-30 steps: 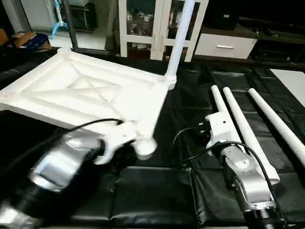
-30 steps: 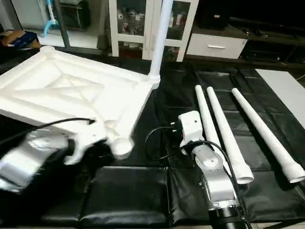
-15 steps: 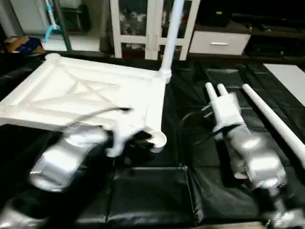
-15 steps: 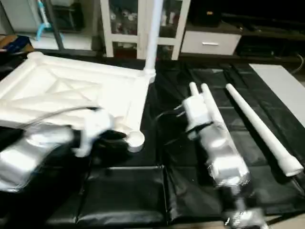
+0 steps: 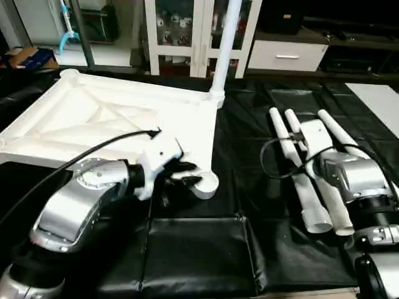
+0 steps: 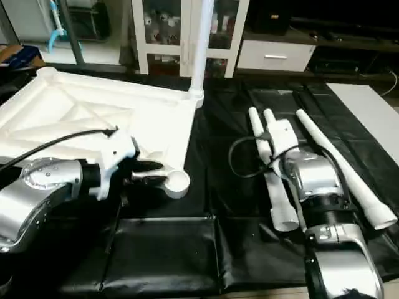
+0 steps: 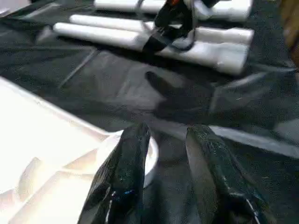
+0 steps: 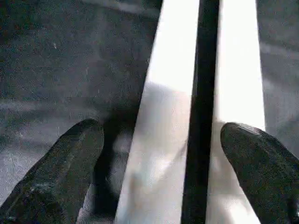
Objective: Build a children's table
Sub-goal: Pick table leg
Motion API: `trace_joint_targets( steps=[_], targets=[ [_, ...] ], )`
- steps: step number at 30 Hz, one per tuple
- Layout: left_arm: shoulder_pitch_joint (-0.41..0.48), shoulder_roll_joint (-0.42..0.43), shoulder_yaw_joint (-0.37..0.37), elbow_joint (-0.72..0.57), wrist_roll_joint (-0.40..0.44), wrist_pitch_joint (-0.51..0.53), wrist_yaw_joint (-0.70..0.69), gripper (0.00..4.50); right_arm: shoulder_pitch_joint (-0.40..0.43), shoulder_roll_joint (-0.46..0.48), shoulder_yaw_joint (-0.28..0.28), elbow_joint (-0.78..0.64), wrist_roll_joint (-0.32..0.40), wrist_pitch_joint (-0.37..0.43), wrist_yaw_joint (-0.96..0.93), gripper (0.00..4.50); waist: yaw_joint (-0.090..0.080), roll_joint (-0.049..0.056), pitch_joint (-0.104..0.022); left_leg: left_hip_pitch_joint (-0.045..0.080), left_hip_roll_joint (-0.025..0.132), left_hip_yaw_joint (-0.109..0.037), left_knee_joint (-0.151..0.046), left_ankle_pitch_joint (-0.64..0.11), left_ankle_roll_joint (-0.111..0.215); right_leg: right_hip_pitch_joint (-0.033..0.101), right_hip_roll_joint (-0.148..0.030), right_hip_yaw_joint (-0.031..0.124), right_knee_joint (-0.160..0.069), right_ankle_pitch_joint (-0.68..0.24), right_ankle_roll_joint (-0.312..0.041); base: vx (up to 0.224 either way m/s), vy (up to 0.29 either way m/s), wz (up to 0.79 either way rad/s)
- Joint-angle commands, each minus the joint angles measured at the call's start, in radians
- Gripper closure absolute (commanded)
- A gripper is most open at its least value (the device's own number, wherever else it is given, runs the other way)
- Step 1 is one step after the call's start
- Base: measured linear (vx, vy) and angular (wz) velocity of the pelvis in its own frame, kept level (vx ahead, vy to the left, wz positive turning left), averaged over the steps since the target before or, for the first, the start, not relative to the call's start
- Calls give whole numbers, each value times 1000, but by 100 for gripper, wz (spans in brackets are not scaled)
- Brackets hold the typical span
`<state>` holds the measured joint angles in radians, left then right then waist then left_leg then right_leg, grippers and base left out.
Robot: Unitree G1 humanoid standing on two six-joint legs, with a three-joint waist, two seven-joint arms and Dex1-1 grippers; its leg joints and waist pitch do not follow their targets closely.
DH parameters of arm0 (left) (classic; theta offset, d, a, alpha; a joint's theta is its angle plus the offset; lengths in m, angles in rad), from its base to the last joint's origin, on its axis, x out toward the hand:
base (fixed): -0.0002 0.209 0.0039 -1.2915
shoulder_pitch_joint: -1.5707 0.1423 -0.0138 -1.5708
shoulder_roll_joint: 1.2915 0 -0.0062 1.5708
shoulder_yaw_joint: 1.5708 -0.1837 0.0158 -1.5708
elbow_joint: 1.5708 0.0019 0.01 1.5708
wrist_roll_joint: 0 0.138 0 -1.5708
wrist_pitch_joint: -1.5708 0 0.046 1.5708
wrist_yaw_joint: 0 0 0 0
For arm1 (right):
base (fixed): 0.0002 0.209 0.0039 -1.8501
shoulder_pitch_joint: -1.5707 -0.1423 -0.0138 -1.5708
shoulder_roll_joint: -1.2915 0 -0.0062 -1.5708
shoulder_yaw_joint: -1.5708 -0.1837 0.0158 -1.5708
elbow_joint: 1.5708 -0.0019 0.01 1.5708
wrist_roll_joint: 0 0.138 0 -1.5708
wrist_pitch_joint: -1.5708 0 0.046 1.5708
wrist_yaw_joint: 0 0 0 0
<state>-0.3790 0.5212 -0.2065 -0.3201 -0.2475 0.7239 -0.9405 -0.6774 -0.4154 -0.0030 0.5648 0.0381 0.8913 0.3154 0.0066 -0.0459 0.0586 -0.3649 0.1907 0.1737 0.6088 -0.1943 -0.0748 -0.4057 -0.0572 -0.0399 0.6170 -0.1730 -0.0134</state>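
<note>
The children's table top (image 5: 106, 118) lies upside down on the black mat at the left, ribs up. One white leg (image 5: 225, 43) stands upright in its far right corner socket. My left gripper (image 5: 189, 174) reaches the near corner socket (image 5: 206, 185); its fingers (image 7: 124, 177) stand a little apart, one lying over the socket's rim (image 7: 150, 156), with bare mat in the gap. Three more legs (image 6: 349, 174) lie side by side at the right. My right gripper (image 8: 161, 127) hangs wide open over two of them, a finger (image 8: 60, 168) on either side.
A black padded mat (image 5: 199, 249) covers the work area. White glass-door cabinets (image 5: 181, 31) and a low drawer unit (image 5: 283, 56) stand behind. A white board (image 5: 380, 99) lies at the far right. My right forearm (image 5: 349, 177) covers the lying legs' middles.
The camera has shifted. My right arm swung from beside the lying legs to above them, and its fingers spread wider. The left gripper stays at the near corner socket.
</note>
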Motion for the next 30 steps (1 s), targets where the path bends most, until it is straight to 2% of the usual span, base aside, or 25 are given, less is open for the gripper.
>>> trace_joint_targets(
  steps=[1, 5, 9, 12, 16, 17, 20, 21, 24, 30],
  targets=[
    [8, 5, -5, -25, -13, 15, -12, 299, -19, -5, -25, 23, 22, 25, 12, 12, 6, 7, -71, 8, 25, 0, -62, -116, -8, 55, -57, 38, -55, -117, -233, 0, 0, 0],
    [9, 15, -18, -19, -16, 4, -2, 299, -37, 12, -43, 96, 71, 67, 74, 12, 5, 9, -69, 8, 25, -2, -62, -153, -18, 53, -57, 38, -60, -171, -223, 0, 0, 0],
    [3, 20, -18, -19, -16, 6, 5, 299, -38, 17, -60, 123, 75, 67, 84, 12, 7, 9, -67, 8, 26, -2, -62, -164, -27, 51, -59, 37, -62, -196, -217, 0, 0, 0],
    [1, 22, -18, -29, -18, 18, 3, 299, -40, 14, -64, 144, 74, 56, 71, 45, 8, 11, -67, 10, 26, -3, -62, -170, -36, 49, -59, 37, -63, -211, -213, 0, 0, 0],
    [-1, 25, -23, -31, -17, 17, 4, 299, -40, 11, -64, 148, 74, 52, 63, 65, 8, 9, -68, 9, 25, -3, -62, -177, -38, 50, -59, 37, -64, -226, -206, 0, 0, 0],
    [-1, 27, -24, -31, -20, 16, 6, 299, -42, 9, -64, 151, 71, 47, 61, 86, 8, 10, -67, 9, 25, -3, -62, -176, -39, 49, -59, 37, -64, -227, -205, 0, 0, 0],
    [-2, 31, -24, -32, -23, 16, 7, 299, -50, 5, -70, 159, 72, 37, 53, 101, 8, 11, -68, 9, 25, -4, -61, -180, -39, 47, -59, 37, -64, -230, -206, 0, 0, 0],
    [-3, 32, -23, -33, -24, 16, 8, 299, -52, 5, -72, 161, 71, 36, 53, 127, 8, 11, -68, 8, 25, -4, -62, -181, -40, 48, -58, 37, -64, -229, -206, 0, 0, 0],
    [-6, 32, -19, -29, -22, 14, 11, 299, -53, 3, -73, 159, 67, 29, 48, 136, 8, 10, -67, 9, 25, -4, -62, -187, -40, 48, -58, 36, -64, -237, -203, 0, 0, 0],
    [-12, 35, -16, -20, -12, 9, 25, 299, -55, -5, -68, 133, 68, 40, 48, 197, 7, 11, -67, 7, 25, -4, -61, -185, -40, 48, -58, 37, -64, -236, -201, 0, 0, 0]
  ],
)
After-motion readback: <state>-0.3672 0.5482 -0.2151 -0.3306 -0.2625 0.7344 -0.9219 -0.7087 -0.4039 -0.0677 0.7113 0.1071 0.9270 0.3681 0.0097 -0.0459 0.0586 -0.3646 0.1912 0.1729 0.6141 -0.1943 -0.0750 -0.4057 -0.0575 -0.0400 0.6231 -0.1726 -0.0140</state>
